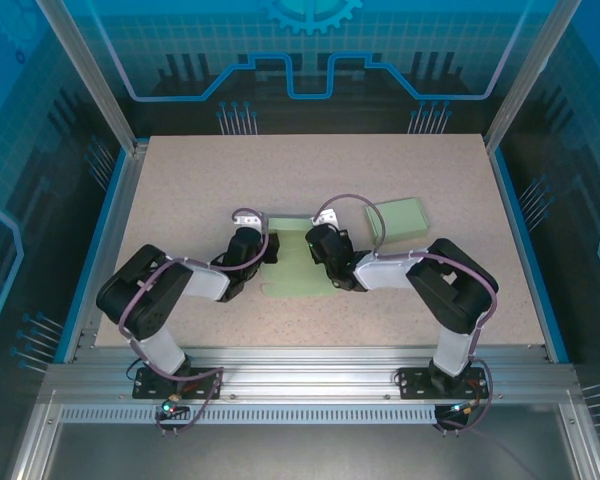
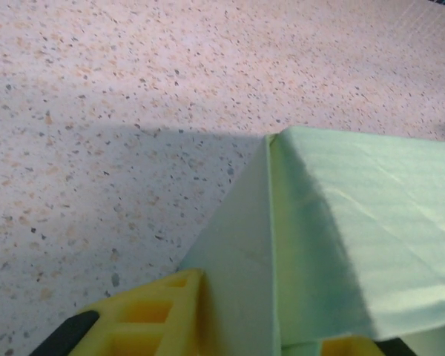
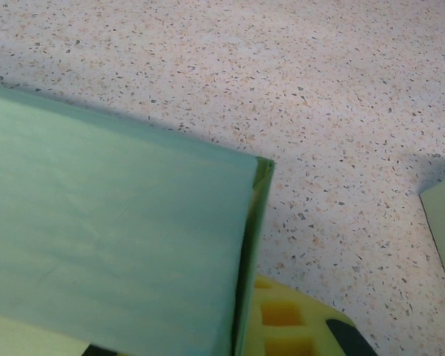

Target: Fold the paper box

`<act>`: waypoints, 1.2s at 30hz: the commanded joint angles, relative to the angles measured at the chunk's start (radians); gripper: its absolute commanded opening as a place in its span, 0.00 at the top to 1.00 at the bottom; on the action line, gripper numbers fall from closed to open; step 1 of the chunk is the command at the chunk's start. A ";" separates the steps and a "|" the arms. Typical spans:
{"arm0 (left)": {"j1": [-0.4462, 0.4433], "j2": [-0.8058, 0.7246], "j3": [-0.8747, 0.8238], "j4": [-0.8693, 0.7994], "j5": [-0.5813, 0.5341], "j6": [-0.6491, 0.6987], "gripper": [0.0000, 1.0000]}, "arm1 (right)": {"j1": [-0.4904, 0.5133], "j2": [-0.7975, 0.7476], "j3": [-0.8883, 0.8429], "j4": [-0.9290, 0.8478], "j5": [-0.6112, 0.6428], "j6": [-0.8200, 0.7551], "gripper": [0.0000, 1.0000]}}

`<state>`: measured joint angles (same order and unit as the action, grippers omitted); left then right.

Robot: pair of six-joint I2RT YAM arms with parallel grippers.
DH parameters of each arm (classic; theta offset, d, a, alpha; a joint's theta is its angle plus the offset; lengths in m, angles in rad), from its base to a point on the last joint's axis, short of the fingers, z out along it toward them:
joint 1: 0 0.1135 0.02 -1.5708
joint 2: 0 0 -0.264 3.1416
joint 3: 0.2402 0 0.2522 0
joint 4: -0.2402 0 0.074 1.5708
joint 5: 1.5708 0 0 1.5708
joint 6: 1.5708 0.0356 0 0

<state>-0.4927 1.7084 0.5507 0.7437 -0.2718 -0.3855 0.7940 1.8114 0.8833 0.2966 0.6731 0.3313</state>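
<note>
From above, the paper box [image 1: 292,265] lies mid-table between the arms, with the left gripper [image 1: 261,248] at its left edge and the right gripper [image 1: 322,250] at its right. Bare table [image 1: 180,190] lies to the left, and a second green box, closed, lies near on the right

At the left wrist, a raised flap [image 2: 241,252] stands between the yellow fingers [image 2: 159,315]; whether they pinch it cannot be told

At the right wrist, the jaws are clenched on the upright wall [image 3: 111,222], which stands touching a yellow finger [image 3: 285,322]

speckled table [image 1: 180,200], green paper box [image 1: 290,262], second green box [image 1: 400,218]
</note>
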 commanded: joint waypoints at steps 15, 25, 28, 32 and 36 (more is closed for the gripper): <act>-0.032 0.074 -0.005 0.072 -0.221 -0.031 1.00 | -0.014 0.092 0.097 -0.265 0.029 0.076 0.78; -0.033 0.054 0.005 0.016 -0.195 0.011 1.00 | -0.061 0.119 0.145 -0.213 0.018 0.024 0.59; -0.036 0.044 0.026 -0.028 -0.204 0.024 1.00 | -0.065 0.098 0.135 -0.175 -0.031 -0.002 0.54; -0.052 0.040 0.074 -0.104 -0.227 0.054 1.00 | -0.065 0.062 0.109 -0.128 -0.083 -0.023 0.48; -0.072 0.049 0.104 -0.142 -0.248 0.080 1.00 | -0.067 0.027 0.094 -0.102 -0.111 -0.036 0.48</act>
<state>-0.5434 1.7626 0.6270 0.6807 -0.5095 -0.3424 0.7376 1.8854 0.9882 0.1448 0.6037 0.3195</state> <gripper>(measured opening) 0.082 0.517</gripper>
